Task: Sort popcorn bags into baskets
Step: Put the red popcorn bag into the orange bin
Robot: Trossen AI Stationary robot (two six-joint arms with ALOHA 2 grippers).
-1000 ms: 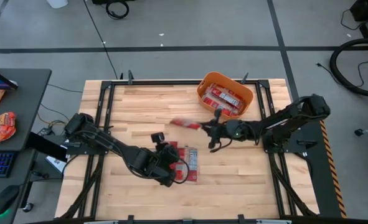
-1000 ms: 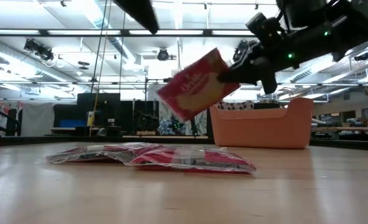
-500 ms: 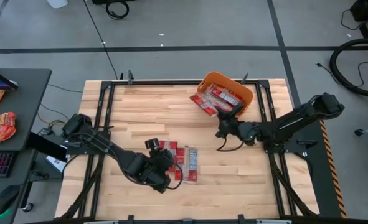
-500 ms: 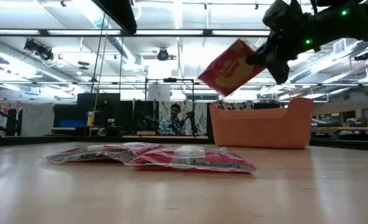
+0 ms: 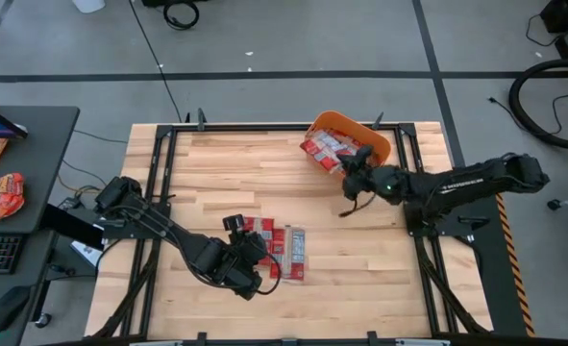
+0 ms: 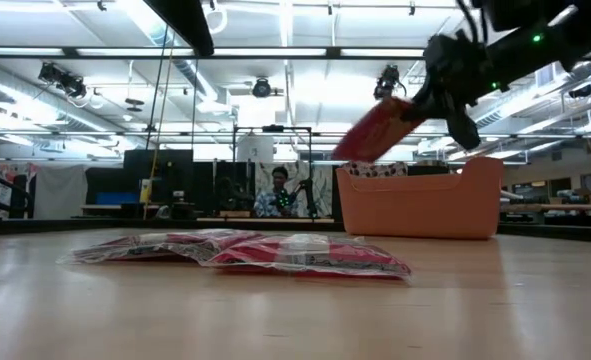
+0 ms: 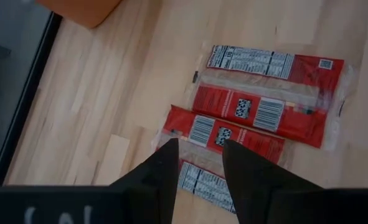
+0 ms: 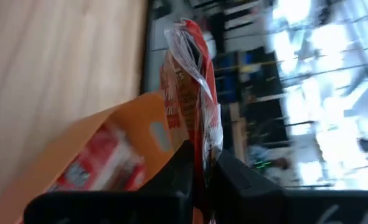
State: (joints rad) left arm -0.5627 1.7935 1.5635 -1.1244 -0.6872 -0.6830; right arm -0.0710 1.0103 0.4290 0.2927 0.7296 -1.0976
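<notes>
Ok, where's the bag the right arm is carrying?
In the high view, the popcorn bag hangs from the right end effector, above the near rim of the orange basket at the table's far right.

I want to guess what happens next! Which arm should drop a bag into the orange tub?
The right gripper: it already holds a popcorn bag raised beside the orange tub. The left gripper hovers over the bags on the table, holding nothing.

one orange basket [image 5: 380,146], two arms
</notes>
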